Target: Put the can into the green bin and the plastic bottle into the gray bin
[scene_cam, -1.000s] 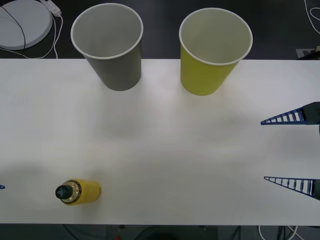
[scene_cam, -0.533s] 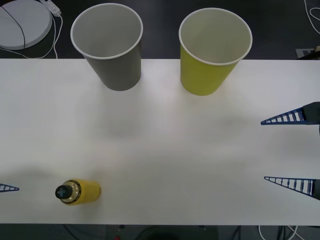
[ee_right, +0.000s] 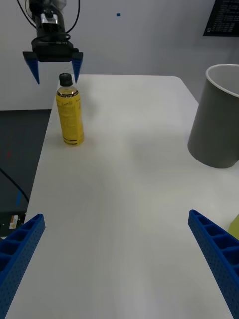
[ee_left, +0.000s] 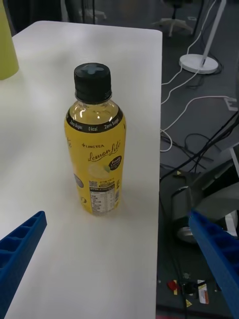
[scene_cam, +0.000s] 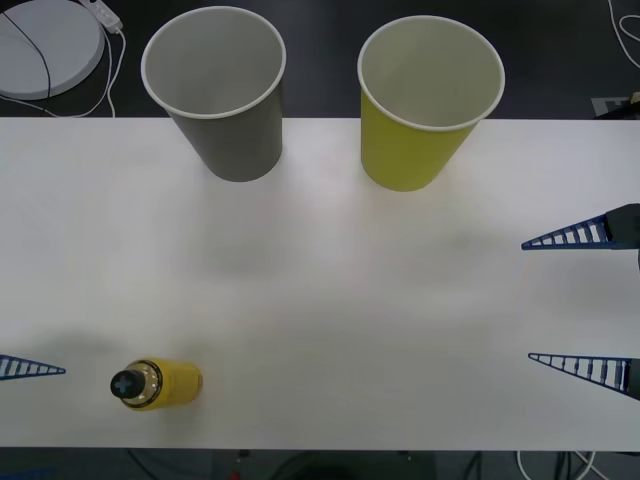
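Note:
The plastic bottle [scene_cam: 155,383] stands upright near the table's front left corner, with a yellow label and a black cap [ee_left: 92,82]. My left gripper [ee_left: 117,222] is open just left of it above the table; one blue finger [scene_cam: 30,368] reaches in from the left edge. In the right wrist view the left gripper [ee_right: 56,75] sits right behind the bottle [ee_right: 69,117]. The gray bin [scene_cam: 215,90] and the green bin [scene_cam: 430,100] stand upright at the back. My right gripper [scene_cam: 528,300] waits open at the right edge. The can is out of view.
The white table [scene_cam: 330,300] ends just in front of the bottle. A round white disc with a cable [scene_cam: 45,40] lies beyond the table's back left corner. Cables and a stand base [ee_left: 199,62] cover the floor.
My left gripper has moved in from the left edge toward the bottle. The bottle, both bins and my right gripper have stayed where they were.

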You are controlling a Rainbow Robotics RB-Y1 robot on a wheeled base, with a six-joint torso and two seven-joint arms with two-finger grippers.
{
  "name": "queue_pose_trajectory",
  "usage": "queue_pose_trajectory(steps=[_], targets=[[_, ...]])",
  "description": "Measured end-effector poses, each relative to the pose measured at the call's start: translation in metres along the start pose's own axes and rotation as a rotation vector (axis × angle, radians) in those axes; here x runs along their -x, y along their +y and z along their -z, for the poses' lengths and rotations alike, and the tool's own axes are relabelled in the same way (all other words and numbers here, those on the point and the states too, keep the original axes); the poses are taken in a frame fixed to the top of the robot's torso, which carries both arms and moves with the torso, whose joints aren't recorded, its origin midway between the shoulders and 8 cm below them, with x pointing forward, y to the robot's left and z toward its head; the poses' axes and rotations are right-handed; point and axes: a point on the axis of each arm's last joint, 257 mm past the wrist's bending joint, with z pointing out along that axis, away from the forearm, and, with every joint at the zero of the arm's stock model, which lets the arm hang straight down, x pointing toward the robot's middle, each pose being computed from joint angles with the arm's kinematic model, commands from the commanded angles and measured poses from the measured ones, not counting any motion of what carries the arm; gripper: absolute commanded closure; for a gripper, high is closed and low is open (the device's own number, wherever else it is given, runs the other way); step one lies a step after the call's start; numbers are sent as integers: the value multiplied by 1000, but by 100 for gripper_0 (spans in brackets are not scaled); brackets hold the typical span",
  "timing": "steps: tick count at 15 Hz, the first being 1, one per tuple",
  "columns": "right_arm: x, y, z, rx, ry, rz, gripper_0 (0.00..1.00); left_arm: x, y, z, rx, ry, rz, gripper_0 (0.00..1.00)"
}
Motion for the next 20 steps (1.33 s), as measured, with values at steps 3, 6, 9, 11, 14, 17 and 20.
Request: queue_pose_trajectory(steps=[3,6,9,11,14,17,20], targets=[[0,0,0,0,0,0,0,1,3,-16,22,-31,-4,0],[0,0,0,0,0,0,0,5,6,-30,40,-60,-6,0],[0,0,0,0,0,0,0,8,10,-39,50,-82,-11,0],[0,0,0,0,0,0,0,12,13,-46,55,-99,-13,0],[0,0,0,0,0,0,0,19,16,-58,51,-123,-18,0],[0,0,0,0,0,0,0,25,14,-73,40,-145,-18,0],[0,0,0,0,0,0,0,29,15,-85,41,-166,-15,0]])
